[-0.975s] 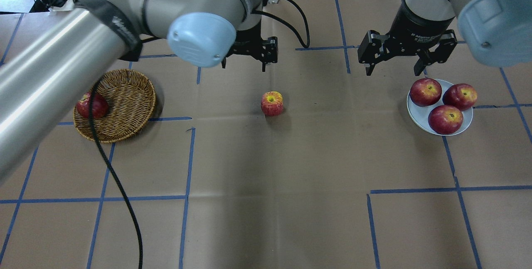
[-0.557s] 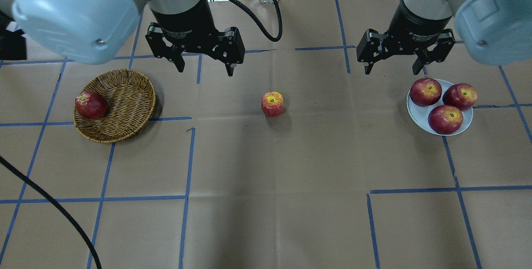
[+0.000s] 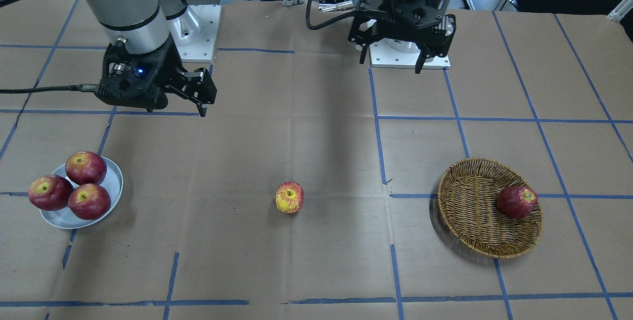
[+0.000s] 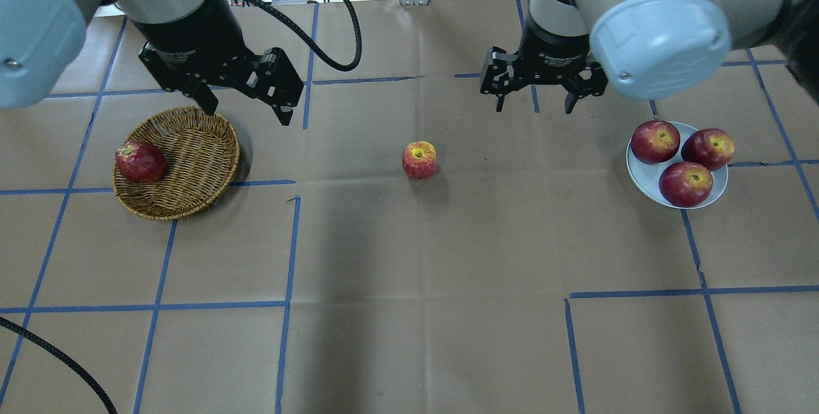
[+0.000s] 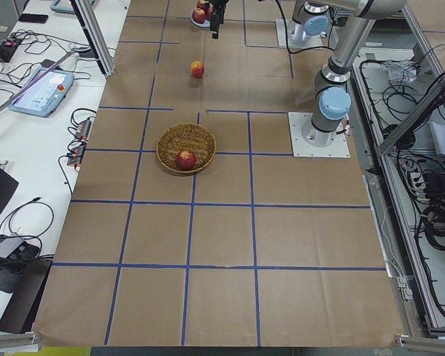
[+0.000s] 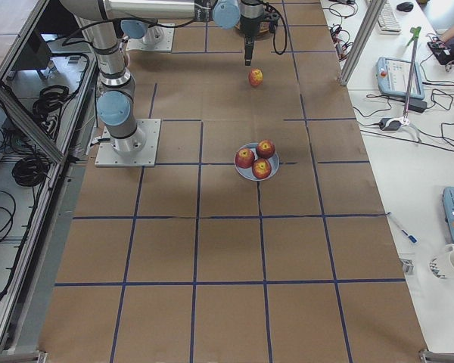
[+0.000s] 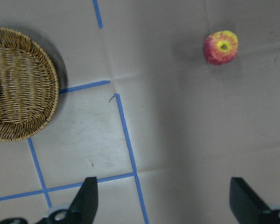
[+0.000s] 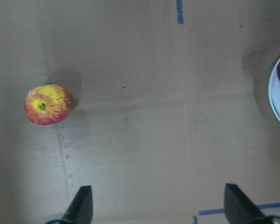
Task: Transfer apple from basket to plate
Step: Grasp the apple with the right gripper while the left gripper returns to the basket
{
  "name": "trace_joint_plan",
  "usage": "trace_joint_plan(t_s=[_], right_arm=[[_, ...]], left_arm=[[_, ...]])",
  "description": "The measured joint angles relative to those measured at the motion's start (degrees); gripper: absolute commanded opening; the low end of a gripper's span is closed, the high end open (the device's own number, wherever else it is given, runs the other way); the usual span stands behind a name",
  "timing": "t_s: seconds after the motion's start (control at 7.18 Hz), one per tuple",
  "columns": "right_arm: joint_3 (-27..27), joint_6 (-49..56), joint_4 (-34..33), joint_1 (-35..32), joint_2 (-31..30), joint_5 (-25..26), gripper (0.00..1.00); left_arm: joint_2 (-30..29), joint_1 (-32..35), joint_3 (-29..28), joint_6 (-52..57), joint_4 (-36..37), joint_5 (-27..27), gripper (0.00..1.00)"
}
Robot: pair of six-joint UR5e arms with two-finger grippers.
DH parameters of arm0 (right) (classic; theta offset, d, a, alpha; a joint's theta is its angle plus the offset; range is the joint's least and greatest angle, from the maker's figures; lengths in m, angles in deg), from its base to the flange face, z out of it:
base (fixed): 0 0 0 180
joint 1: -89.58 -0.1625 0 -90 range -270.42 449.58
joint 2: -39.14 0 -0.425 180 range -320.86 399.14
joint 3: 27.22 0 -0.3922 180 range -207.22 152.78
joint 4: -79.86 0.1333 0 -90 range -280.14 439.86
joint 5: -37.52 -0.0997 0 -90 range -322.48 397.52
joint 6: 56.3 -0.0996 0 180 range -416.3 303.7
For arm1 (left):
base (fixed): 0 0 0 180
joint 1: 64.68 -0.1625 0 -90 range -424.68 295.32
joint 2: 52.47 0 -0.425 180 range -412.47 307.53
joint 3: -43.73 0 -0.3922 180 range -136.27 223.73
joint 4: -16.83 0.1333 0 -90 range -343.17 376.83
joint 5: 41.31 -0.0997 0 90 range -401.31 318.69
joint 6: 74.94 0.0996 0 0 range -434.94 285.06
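The pale yellow-and-red apple (image 4: 419,159) stands alone on the brown paper at the table's middle, outside the basket; it also shows in the front view (image 3: 289,197) and in both wrist views (image 7: 220,47) (image 8: 47,104). The wicker basket (image 4: 198,145) at the left holds one dark red apple (image 4: 141,161). The silver plate (image 4: 645,178) at the right holds three dark red apples. My left gripper (image 4: 246,113) is open and empty, high up between the basket and the pale apple. My right gripper (image 4: 533,109) is open and empty, between the pale apple and the plate, behind both.
Blue tape lines cross the brown paper. A black cable (image 4: 57,353) loops over the front left corner. The arms' grey base plates (image 3: 200,33) stand at the robot's side of the table. Bare paper lies in front of the apple.
My left gripper has swung left from behind the table's middle to between the basket and the pale apple. My right gripper has moved left from behind the plate toward the middle. Both stay open. The apples have not moved.
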Motion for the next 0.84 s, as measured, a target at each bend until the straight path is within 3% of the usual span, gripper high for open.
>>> trace_joint_plan(t_s=[0.42, 0.84], right_arm=[[5.3, -10.7, -5.9, -8.5, 10.0, 0.2, 1.0], [4.7, -12.7, -15.1, -11.4, 18.1, 0.6, 1.0]], left_arm=[[4.3, -1.3, 5.8, 0.5, 1.7, -0.3, 0.99], [4.6, -1.6, 6.4, 0.5, 4.1, -0.4, 0.99]])
